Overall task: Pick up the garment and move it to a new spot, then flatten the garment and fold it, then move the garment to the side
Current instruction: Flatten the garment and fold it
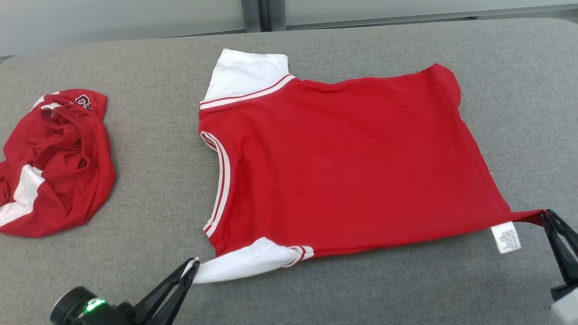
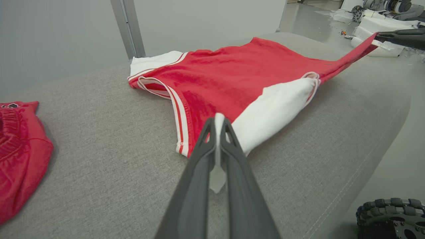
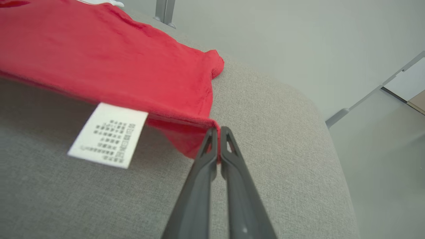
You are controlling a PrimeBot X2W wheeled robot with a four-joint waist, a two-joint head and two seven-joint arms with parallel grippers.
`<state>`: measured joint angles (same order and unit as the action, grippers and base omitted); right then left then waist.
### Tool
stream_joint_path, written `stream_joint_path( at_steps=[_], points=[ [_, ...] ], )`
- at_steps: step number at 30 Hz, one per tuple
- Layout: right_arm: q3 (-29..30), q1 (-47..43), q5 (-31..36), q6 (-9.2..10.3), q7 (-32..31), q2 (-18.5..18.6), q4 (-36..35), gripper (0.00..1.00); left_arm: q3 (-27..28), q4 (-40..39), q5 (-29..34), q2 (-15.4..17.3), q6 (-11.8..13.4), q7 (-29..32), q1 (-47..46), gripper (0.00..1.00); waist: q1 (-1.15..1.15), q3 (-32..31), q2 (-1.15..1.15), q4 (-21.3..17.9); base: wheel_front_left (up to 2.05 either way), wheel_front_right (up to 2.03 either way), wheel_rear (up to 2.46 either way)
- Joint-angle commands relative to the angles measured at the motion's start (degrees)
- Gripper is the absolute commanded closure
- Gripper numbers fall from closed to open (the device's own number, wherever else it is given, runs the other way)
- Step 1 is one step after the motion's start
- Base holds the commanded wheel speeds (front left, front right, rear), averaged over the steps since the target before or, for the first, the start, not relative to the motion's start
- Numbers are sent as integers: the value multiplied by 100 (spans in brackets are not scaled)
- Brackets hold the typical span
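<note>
On the grey table [image 1: 361, 289], the red shirt [image 1: 343, 167] lies spread centrally, a crumpled red garment [image 1: 54, 167] at the left edge. Near the front edge, your left gripper [image 1: 192, 266] is clamped on the shirt's white sleeve [image 1: 239, 264], your right gripper [image 1: 546, 216] on its hem corner beside the label [image 1: 505, 237].

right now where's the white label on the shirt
Head view, lower right: the care label sits on the red shirt's near hem, just left of the right gripper pinching that corner.
</note>
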<state>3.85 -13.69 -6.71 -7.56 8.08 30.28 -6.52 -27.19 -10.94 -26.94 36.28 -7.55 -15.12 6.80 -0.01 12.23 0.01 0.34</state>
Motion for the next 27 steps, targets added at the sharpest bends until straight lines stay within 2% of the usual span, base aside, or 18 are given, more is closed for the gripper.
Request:
stream_joint_path(
  at_steps=[1,12,23,24,25,26,27],
  points=[
    [-56,187,-105,13,-101,14,37,100,-83,121,51,-3,13,23,-260,100,1,58,-1,42,0,0,0],
    [-672,1292,-322,13,-548,285,550,100,-630,1124,268,-224,13,57,-2026,100,1,534,-1,201,0,0,0],
    [-917,2217,-204,13,-414,354,1087,100,-887,1671,536,-340,13,-7,-3091,100,1,1053,-1,266,0,0,0],
    [-938,2277,-201,13,-391,338,1145,100,-909,1719,550,-351,13,-10,-3162,96,1,1095,-1,271,0,0,0],
    [-955,2329,-189,13,-378,325,1192,100,-921,1762,564,-360,13,-7,-3212,77,1,1121,-1,273,0,0,0],
    [-970,2389,-172,13,-355,311,1247,74,-931,1812,571,-380,13,-5,-3264,51,1,1152,-1,276,0,0,0],
    [-983,2439,-150,13,-324,297,1280,62,-933,1856,574,-400,13,-7,-3302,22,1,1172,-1,277,0,0,0]
  ],
)
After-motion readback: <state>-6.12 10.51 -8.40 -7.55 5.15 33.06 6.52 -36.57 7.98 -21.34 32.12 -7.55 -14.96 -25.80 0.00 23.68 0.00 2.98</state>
